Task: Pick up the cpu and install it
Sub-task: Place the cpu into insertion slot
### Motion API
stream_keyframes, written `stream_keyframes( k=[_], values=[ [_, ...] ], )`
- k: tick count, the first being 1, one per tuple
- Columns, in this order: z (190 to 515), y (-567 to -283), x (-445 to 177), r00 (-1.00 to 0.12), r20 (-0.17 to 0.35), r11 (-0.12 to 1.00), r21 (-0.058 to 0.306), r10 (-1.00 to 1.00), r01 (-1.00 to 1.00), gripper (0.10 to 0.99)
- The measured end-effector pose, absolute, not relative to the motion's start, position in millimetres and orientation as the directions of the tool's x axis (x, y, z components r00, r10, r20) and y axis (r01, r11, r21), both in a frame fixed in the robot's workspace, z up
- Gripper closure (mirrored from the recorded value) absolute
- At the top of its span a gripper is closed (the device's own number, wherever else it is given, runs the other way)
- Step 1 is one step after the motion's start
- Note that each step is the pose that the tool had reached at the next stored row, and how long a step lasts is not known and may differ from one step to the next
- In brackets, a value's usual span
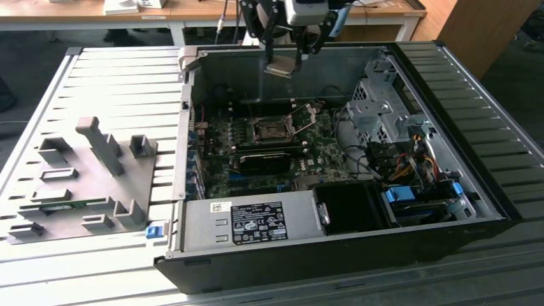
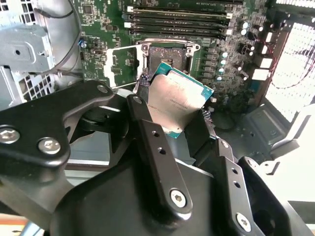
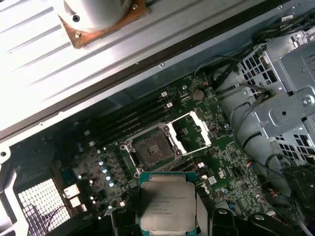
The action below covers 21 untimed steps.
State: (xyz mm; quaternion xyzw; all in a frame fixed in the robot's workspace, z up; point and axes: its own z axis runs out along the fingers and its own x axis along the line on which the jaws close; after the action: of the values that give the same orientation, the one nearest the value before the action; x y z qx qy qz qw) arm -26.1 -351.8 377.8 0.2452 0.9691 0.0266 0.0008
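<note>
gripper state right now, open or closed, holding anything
Gripper: closed on the cpu, above the open computer case.

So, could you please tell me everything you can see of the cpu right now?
The cpu is a small flat square chip with a dull silvery metal top bearing faint print, on a green board rim. The gripper clamps it by two opposite sides between black fingers. In the exterior view it hangs tilted above the open computer case, clear of the motherboard's open socket.
</note>
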Motion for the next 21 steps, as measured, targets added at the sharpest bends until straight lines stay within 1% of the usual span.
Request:
stream_keyframes(
  k=[21],
  values=[
    [376.9,-350.8,-26.0,-0.767,0.011,0.766,0.052,0.641,0.641,0.545]
  ],
)
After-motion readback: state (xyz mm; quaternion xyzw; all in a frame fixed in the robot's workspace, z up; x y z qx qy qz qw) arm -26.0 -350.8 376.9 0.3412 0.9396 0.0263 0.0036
